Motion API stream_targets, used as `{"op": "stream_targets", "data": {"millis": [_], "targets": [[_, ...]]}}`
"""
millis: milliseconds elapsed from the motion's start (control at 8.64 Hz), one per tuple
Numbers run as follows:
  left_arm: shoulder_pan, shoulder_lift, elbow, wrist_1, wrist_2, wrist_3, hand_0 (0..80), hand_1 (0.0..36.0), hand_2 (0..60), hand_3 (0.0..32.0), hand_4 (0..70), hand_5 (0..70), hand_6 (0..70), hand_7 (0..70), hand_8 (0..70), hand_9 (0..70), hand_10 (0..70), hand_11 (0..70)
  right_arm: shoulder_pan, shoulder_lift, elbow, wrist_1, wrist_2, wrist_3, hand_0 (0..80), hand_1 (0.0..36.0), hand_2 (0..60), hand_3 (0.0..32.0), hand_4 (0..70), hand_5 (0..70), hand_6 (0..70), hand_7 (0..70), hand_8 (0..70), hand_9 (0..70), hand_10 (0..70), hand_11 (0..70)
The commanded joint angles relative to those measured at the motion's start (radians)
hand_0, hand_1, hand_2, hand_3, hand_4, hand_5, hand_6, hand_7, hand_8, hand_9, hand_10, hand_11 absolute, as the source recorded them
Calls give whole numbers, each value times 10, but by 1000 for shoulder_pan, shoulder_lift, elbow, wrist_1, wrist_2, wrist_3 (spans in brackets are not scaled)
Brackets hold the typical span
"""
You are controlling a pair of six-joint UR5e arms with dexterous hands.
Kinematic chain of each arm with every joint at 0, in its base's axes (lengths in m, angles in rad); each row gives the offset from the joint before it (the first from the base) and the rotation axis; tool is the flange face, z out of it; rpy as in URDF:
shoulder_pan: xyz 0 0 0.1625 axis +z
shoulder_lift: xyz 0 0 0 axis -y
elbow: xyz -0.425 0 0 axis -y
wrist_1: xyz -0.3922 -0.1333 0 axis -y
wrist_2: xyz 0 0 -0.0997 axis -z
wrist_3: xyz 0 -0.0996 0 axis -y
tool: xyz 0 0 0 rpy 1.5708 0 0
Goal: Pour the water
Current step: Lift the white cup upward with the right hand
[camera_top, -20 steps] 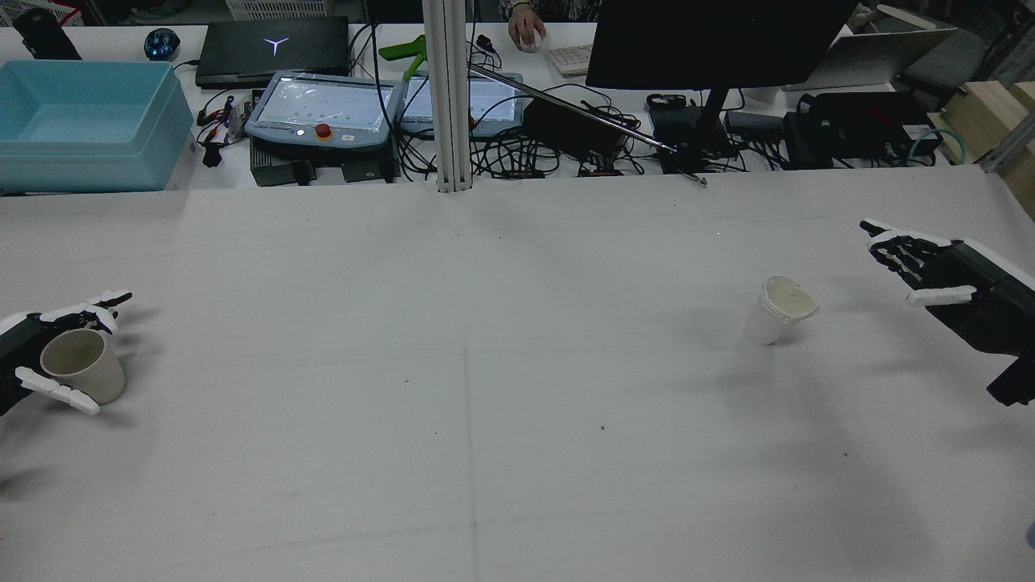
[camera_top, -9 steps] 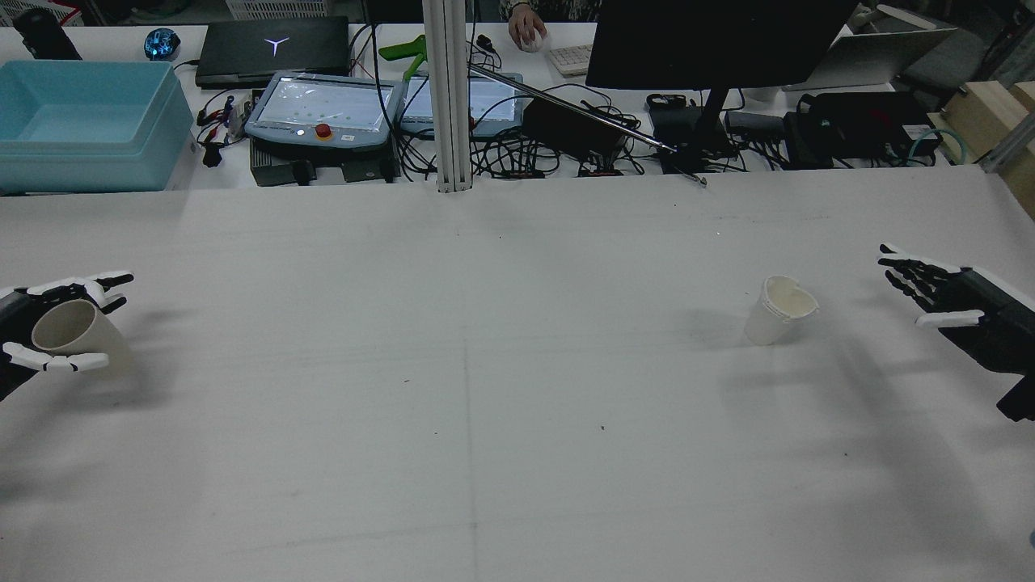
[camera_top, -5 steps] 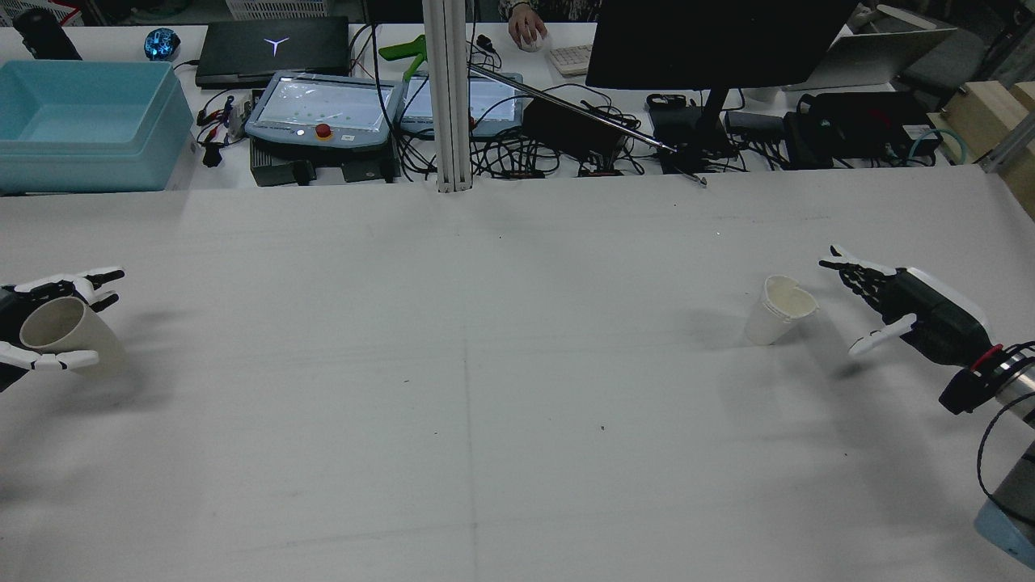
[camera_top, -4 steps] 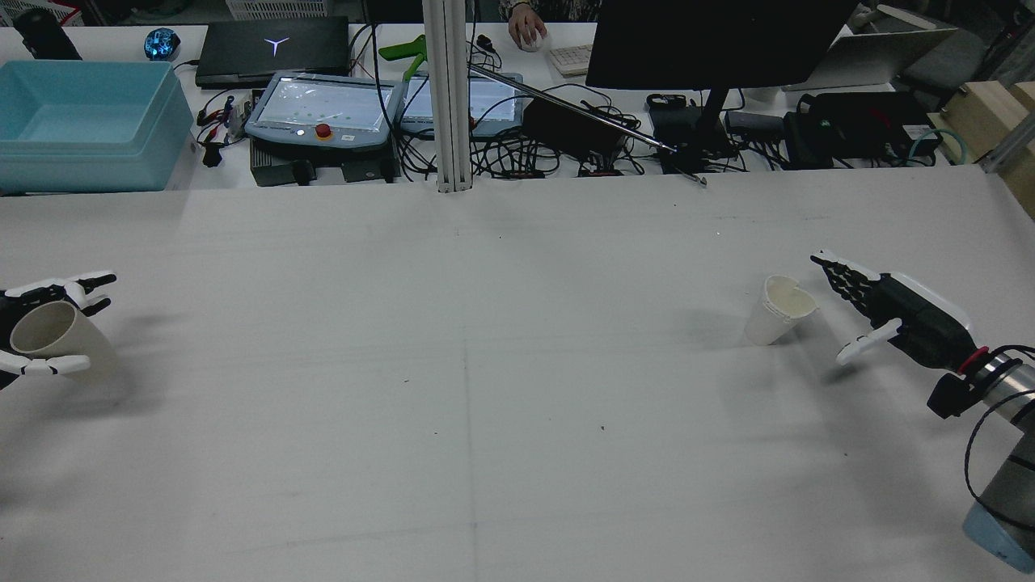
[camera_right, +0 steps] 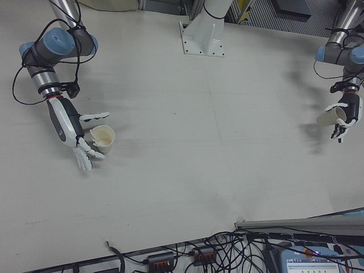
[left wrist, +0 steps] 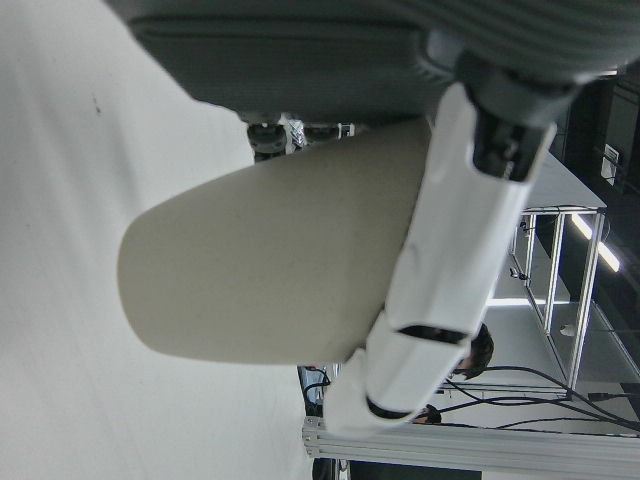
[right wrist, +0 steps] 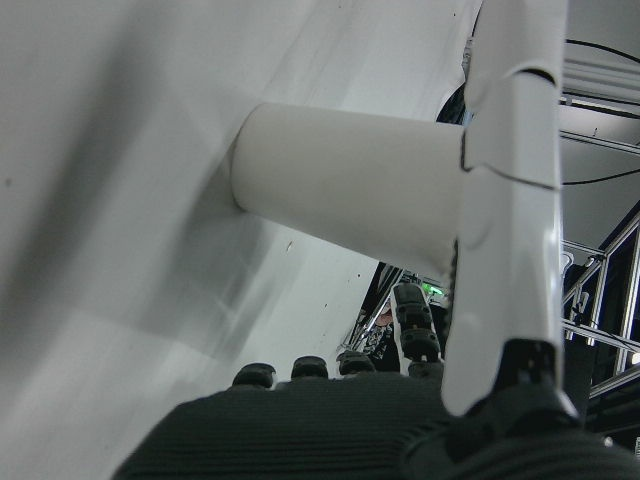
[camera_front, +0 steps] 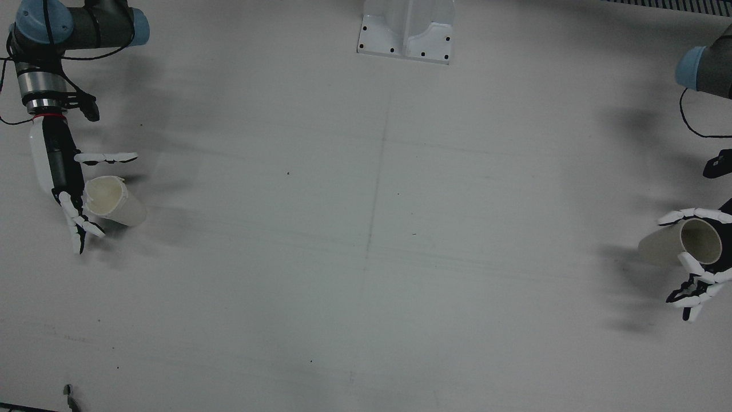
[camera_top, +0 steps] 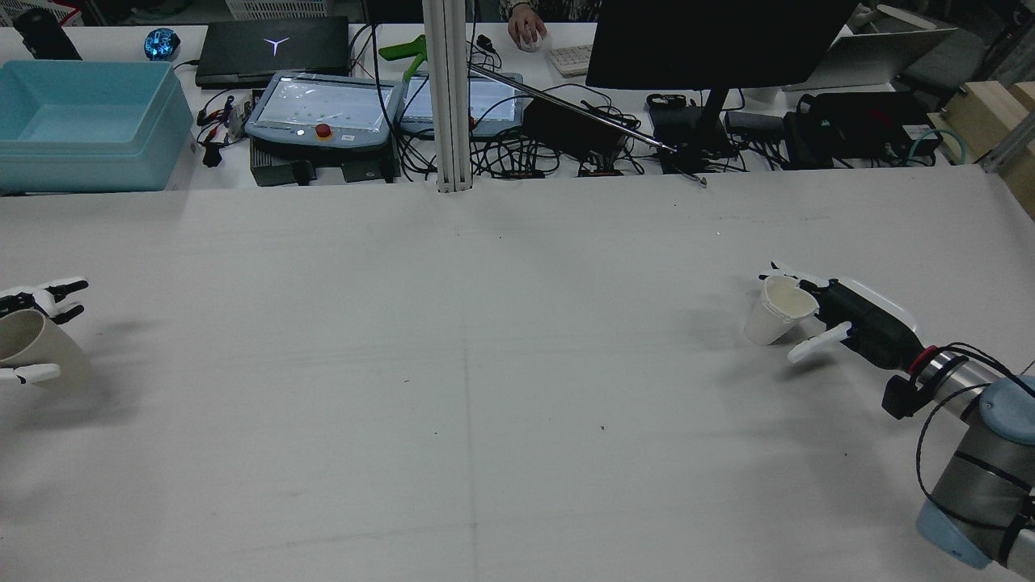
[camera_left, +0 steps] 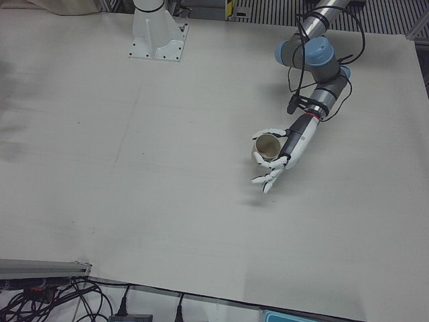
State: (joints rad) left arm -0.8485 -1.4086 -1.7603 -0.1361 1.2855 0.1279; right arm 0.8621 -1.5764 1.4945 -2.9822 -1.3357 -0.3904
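At the wide white table [camera_top: 485, 364] two paper cups are far apart, one at each side edge. Over at the robot's left, the left hand [camera_front: 706, 263] has its fingers wrapped around a tan cup [camera_front: 675, 243] and holds it off the surface, roughly upright; the hand camera shows a white finger laid firmly across the cup's wall with bare table beneath. At the robot's right, a white cup [camera_top: 778, 309] stands on the table, its rim looking a little dented. The right hand [camera_top: 841, 315] has reached it with fingers spread: the long fingers lie along the far side of the cup and the thumb pokes out on the near side, so the cup sits between them without being squeezed. Whether any finger already touches the wall I cannot tell. My reading is that this is the pick-up step for the second cup, the first being already in hand. Next the right hand needs to close gently on the cup, since the thin paper will crush easily, then the two cups must be brought together over the middle before the tan one is tipped.
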Motion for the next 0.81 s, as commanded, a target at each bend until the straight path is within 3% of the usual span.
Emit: {"op": "stream_targets", "data": {"millis": [0, 116, 231, 347, 463, 579, 694], "targets": [[-6, 63, 2, -55, 0, -11, 800, 360, 600, 0, 700, 700, 139, 203, 45, 54, 75, 131, -26, 32, 106, -166, 41, -31, 773, 284, 5, 2, 54, 254, 65, 118, 21, 19, 10, 44], [-12, 69, 2, -68, 0, -10, 800, 360, 600, 0, 700, 700, 140, 201, 46, 54, 75, 131, -38, 32, 150, -260, 52, -33, 800, 335, 152, 0, 216, 372, 159, 228, 67, 80, 65, 128], [-14, 79, -2, -75, -2, -11, 800, 360, 600, 0, 700, 700, 139, 200, 46, 53, 75, 130, -44, 30, 183, -289, 61, -39, 800, 360, 288, 0, 296, 486, 269, 331, 142, 172, 110, 195], [-14, 89, -8, -83, -2, -11, 800, 360, 600, 0, 700, 700, 136, 199, 46, 54, 75, 131, -43, 24, 199, -293, 62, -41, 800, 360, 356, 0, 334, 559, 351, 407, 219, 270, 170, 284], [-32, 94, -25, -83, 1, -11, 800, 360, 600, 0, 700, 700, 135, 199, 45, 54, 75, 132, -40, 13, 235, -294, 61, -36, 800, 360, 534, 0, 329, 673, 459, 524, 354, 439, 307, 477], [-56, 108, -65, -67, 11, -7, 800, 360, 600, 0, 700, 700, 135, 199, 46, 54, 75, 132, -37, -17, 338, -320, 61, -28, 800, 360, 600, 0, 332, 700, 517, 588, 422, 520, 397, 594], [-58, 120, -112, -31, 17, -4, 800, 360, 600, 0, 700, 700, 140, 203, 45, 52, 73, 130, -3, -17, 462, -436, 61, -22, 800, 360, 600, 0, 332, 697, 522, 583, 427, 523, 406, 606]]}}
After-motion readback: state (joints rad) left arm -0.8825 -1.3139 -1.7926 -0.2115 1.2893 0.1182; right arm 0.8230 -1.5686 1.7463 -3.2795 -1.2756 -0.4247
